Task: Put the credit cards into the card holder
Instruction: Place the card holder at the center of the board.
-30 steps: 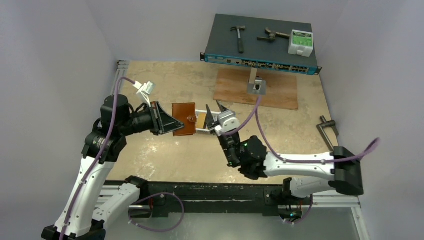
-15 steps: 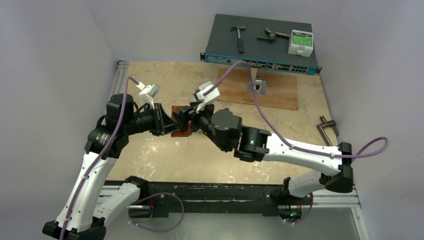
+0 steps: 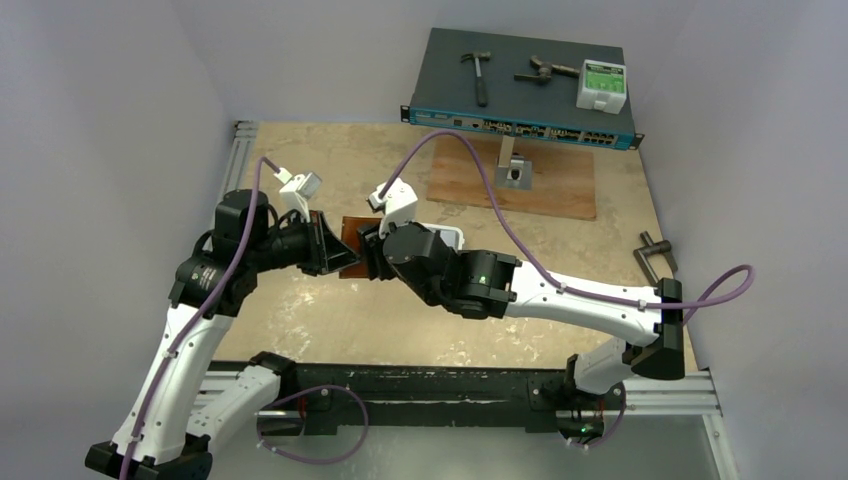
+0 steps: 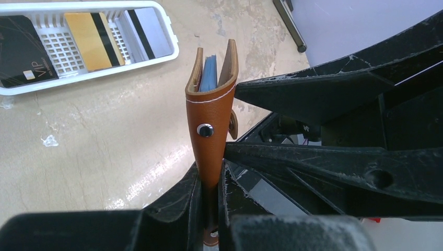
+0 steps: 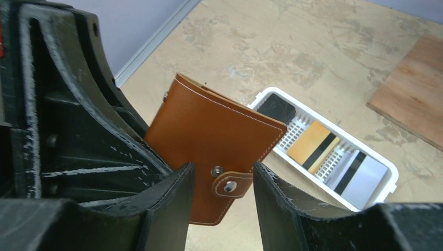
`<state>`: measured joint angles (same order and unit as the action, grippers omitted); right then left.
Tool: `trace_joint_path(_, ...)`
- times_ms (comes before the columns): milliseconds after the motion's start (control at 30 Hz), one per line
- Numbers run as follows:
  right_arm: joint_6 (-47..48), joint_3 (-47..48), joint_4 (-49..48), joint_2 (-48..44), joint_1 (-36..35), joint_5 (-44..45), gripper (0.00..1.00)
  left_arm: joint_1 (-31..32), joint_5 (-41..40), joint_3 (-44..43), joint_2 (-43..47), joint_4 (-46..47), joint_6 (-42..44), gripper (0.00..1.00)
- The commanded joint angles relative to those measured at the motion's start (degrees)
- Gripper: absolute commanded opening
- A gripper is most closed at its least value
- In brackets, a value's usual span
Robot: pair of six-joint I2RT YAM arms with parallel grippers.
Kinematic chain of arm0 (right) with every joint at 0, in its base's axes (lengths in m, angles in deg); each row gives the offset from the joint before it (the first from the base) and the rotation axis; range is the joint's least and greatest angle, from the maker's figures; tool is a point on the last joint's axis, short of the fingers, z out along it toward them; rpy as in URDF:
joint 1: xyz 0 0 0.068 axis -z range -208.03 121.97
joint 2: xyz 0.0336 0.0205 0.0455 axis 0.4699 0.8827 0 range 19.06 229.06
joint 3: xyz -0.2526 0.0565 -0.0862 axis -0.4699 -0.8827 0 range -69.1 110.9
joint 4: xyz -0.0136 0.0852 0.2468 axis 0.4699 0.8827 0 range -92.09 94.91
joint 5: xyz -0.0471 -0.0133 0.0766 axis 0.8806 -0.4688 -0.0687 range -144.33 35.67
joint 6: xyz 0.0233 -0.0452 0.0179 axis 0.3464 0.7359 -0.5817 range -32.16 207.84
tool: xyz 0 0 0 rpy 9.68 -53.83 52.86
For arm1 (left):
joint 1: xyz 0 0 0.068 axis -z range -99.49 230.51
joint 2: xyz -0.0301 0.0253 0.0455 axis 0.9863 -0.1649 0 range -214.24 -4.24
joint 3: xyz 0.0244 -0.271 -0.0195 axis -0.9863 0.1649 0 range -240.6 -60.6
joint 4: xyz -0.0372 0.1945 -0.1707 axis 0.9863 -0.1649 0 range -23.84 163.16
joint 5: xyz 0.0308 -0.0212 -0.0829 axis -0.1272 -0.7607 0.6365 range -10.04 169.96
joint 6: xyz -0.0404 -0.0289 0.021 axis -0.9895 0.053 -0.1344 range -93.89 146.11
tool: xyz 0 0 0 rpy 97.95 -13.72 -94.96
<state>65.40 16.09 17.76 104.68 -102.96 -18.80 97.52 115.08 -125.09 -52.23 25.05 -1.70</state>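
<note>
Over the table [image 3: 330, 310], between both arms, the card holder [image 5: 214, 136] is held clear of the surface. It is pinched tight at one end by the left gripper [image 4: 210, 178], and a bluish card [image 4: 210, 73] is seen inside. Its snap tab [image 5: 232, 184] is straddled by the right gripper [image 5: 223, 178], jaws part-open, nothing clamped. Should that tab be tugged hard, the holder could be dragged from the pinch. Three credit cards [image 5: 312, 145] are waiting in the white tray [image 5: 389, 180].
</note>
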Motion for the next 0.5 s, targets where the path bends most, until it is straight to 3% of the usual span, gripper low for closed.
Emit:
trace_joint_path(0, -3.6, -0.3, 5.2, -1.7, 0.0, 2.7, 0.44, 0.2, 2.3, -3.1, 0.9, 2.6, 0.9, 0.0)
trace_joint_path(267, -6.0, -2.1, 7.8, -4.2, 0.1, 6.1, 0.33, 0.2, 2.7, -3.3, 1.0, 2.7, 0.4, 0.0)
trace_joint_path(467, -5.6, -4.6, 4.4, -7.6, 0.1, 8.0, 0.23, 0.2, 3.6, -2.9, 1.1, 2.9, -0.3, 0.0)
